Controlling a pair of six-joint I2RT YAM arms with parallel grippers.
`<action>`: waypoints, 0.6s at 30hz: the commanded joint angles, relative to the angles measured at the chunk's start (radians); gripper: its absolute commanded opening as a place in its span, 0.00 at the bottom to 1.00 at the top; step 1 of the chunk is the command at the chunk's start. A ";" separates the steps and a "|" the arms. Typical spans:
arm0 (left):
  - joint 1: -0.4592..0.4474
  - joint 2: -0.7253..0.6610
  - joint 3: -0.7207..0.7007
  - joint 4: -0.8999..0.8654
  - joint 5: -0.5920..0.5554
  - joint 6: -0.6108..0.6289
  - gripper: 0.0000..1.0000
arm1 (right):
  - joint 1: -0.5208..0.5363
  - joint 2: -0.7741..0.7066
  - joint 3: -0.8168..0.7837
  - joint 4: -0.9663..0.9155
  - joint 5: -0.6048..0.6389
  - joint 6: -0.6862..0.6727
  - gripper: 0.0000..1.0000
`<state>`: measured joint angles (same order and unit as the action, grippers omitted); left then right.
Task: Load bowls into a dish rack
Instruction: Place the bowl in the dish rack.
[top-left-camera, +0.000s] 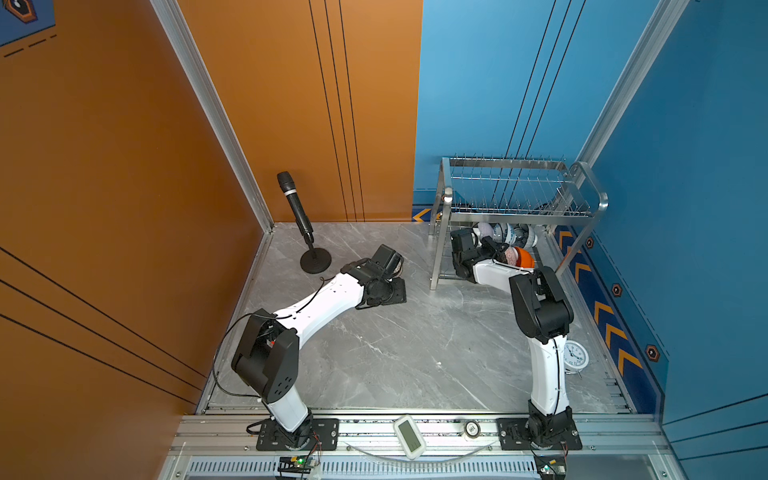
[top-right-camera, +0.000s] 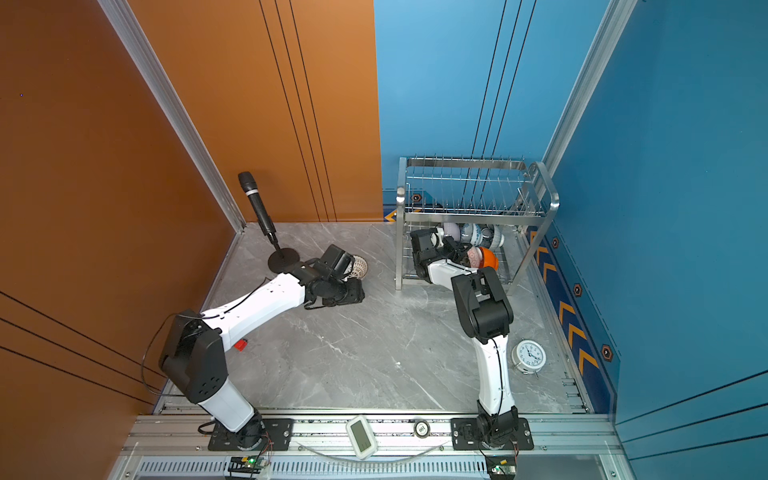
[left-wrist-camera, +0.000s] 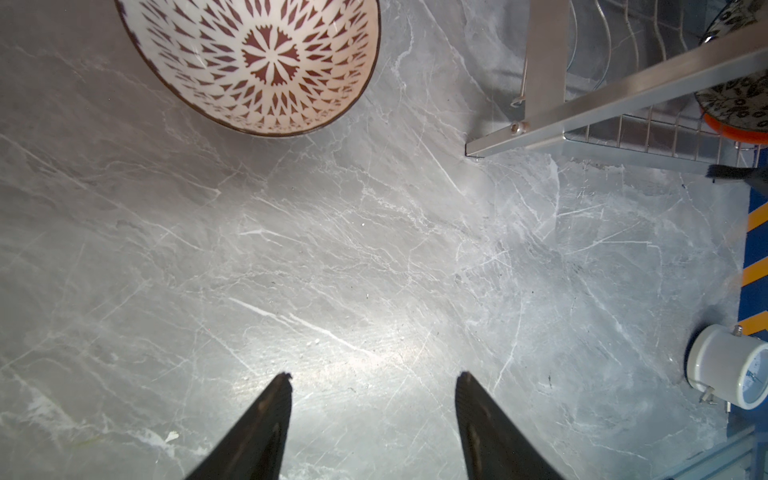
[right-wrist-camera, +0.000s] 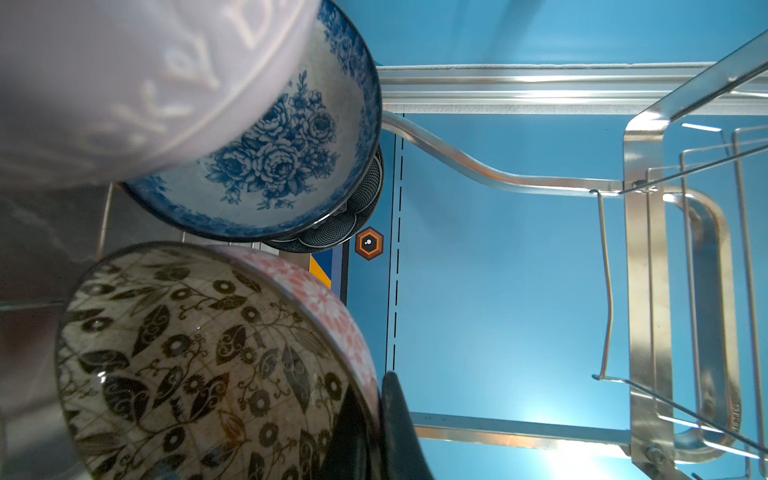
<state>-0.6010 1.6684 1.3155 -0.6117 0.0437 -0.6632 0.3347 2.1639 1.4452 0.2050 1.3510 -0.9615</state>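
Observation:
The steel dish rack (top-left-camera: 582, 214) stands at the back right in both top views. On its lower tier lean a lilac bowl (right-wrist-camera: 124, 83), a blue floral bowl (right-wrist-camera: 282, 158) and a dark blue bowl (right-wrist-camera: 357, 216), with an orange bowl (top-left-camera: 527, 258) nearer the front. My right gripper (right-wrist-camera: 372, 399) reaches into that tier and is shut on the rim of the leaf-patterned bowl (right-wrist-camera: 187, 353), one finger inside and one outside. The white lattice bowl (left-wrist-camera: 249, 62) sits upright on the table. My left gripper (left-wrist-camera: 374, 376) hovers open beside it with nothing between its fingers.
A black microphone on a round stand (top-left-camera: 297, 208) is at the back left. A white alarm clock (top-left-camera: 575, 353) lies by the right arm. A small red item (top-right-camera: 240, 345) rests under the left arm. Walls close in left, back and right.

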 joint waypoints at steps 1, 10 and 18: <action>0.009 -0.005 -0.014 0.007 -0.014 -0.008 0.64 | -0.019 -0.035 -0.028 0.041 0.043 -0.057 0.00; 0.004 -0.009 -0.021 0.016 -0.019 -0.015 0.64 | -0.020 -0.051 -0.025 0.111 0.039 -0.123 0.00; -0.003 -0.012 -0.028 0.023 -0.023 -0.024 0.64 | -0.023 -0.046 -0.034 0.250 0.025 -0.249 0.00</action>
<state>-0.6025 1.6684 1.3060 -0.5922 0.0433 -0.6788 0.3241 2.1639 1.4220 0.3527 1.3506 -1.1397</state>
